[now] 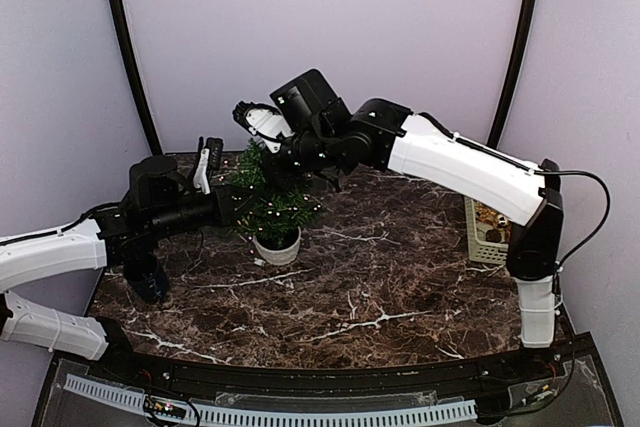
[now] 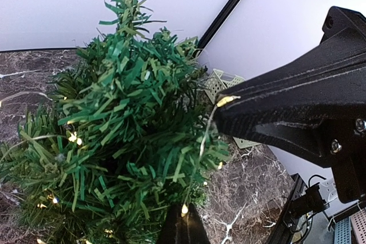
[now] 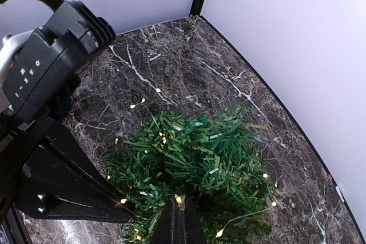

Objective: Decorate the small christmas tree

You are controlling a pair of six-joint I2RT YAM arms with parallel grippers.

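Marble-patterned and dark, the counter (image 1: pixel 400 287) fills most of my overhead view. The right arm (image 1: pixel 470 167) arches across it from the right edge, and the left arm (image 1: pixel 60 252) reaches in low from the left. They meet at the small christmas tree (image 1: pixel 270 197), which stands upright toward the back left of the counter, between the two wrists. A beige basket (image 1: pixel 488 232) sits at the far right edge, beside the right arm's upright link and well apart from the tree. The tree's round white pot (image 1: pixel 277 244) rests on the counter under the lowest branches.

From the right wrist camera I look down on the crown, and the right gripper (image 3: pixel 178 204) is closed to a point just over the branches. The left wrist camera shows that same tip pinching the thin wire of the light string (image 2: pixel 204 135), one lit bulb (image 2: pixel 226 100) right at the tip. The left gripper (image 2: pixel 184 214) is closed too, pushed in against the foliage with a bulb glowing at its tip; I cannot tell whether it grips the wire. More warm bulbs dot the branches, and a few (image 3: pixel 159 90) lie on the counter behind the tree.
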